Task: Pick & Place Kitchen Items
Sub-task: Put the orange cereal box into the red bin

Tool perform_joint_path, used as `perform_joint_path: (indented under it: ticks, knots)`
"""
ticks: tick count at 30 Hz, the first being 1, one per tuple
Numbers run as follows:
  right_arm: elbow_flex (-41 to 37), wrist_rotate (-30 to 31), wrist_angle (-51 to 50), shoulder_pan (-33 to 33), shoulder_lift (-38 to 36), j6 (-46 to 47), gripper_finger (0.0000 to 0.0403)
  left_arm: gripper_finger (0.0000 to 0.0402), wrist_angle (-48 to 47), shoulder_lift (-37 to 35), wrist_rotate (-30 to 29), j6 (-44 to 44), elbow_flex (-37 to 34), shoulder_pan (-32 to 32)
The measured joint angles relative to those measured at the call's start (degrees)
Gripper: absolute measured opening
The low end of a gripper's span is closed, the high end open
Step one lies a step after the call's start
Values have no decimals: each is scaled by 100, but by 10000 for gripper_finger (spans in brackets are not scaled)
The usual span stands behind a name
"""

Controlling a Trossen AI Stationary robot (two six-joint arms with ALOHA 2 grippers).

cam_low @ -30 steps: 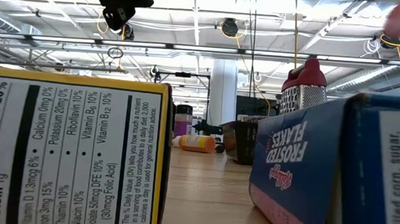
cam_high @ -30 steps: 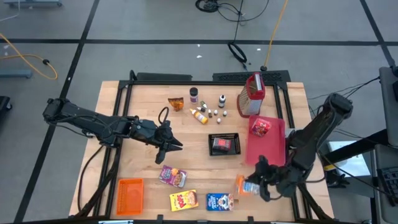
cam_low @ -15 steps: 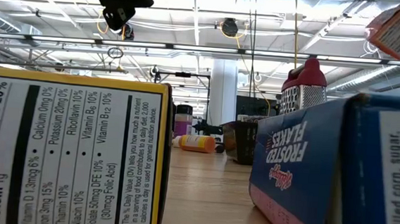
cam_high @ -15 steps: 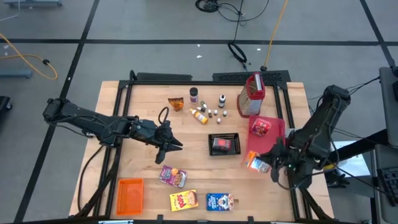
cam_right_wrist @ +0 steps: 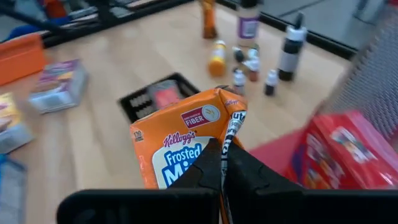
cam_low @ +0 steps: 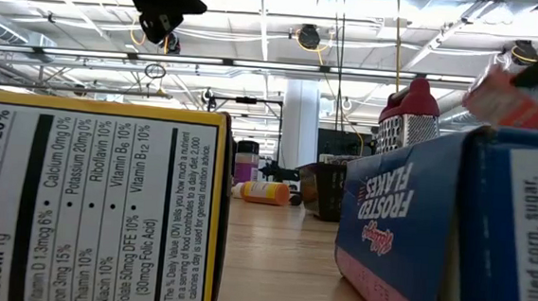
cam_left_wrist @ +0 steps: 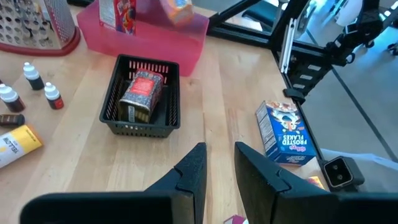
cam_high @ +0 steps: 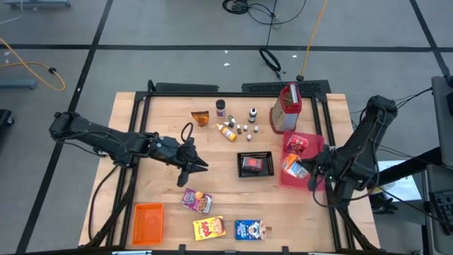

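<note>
My right gripper (cam_high: 304, 171) is shut on an orange cereal box (cam_high: 291, 166) and hangs over the near part of the red tray (cam_high: 316, 150). The box also shows in the right wrist view (cam_right_wrist: 186, 146) and in the low view (cam_low: 517, 100). A red box (cam_high: 297, 144) lies in the tray. My left gripper (cam_high: 199, 167) hovers open over the table's middle left, with nothing between its fingers (cam_left_wrist: 193, 171). A purple box (cam_high: 196, 201), a yellow box (cam_high: 209, 228) and a blue box (cam_high: 249, 229) lie near the front edge. My right gripper pinches the orange box between its two fingers at one side edge (cam_right_wrist: 231, 127). The fingers come from the table's right side, slanting down. The box is lifted clear above the red tray and sits tilted in the hold.
A black mesh basket (cam_high: 255, 163) with a red packet stands left of the tray. A grater (cam_high: 285, 108), several small bottles (cam_high: 241, 127) and an orange packet (cam_high: 200, 117) stand at the back. An orange crate (cam_high: 148, 224) sits at the near left corner.
My right gripper has carried the orange box from near the table's front right edge toward the far edge, and it now hangs over the red tray. The wrist has turned on the way, and the box has stayed clear of the table. The grip has stayed shut.
</note>
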Motion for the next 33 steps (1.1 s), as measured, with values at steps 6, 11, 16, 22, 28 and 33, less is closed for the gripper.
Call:
perform_joint_path:
  ticks: [6, 11, 16, 22, 28, 33]
  knots:
    - [-741, 154, -260, -5, 0, 1318, 0, 81, -36, 158, 4, 2, 0, -54]
    - [-1185, -18, -437, -46, 7, 2228, 0, 81, -1, 388, -50, -8, 2, -65]
    - [-1272, 44, -679, -48, 7, 2633, 0, 81, 101, 608, -138, -63, 2, -65]
    - [-1271, 198, -960, -50, 8, 2897, 0, 81, 265, 744, -140, -127, 2, -65]
    - [-1272, 548, -928, -48, 7, 2719, 6, 81, 366, 809, -140, -122, -2, -63]
    - [-1270, 635, -747, -49, 1, 2292, 7, 81, 505, 807, -145, -69, -2, -60]
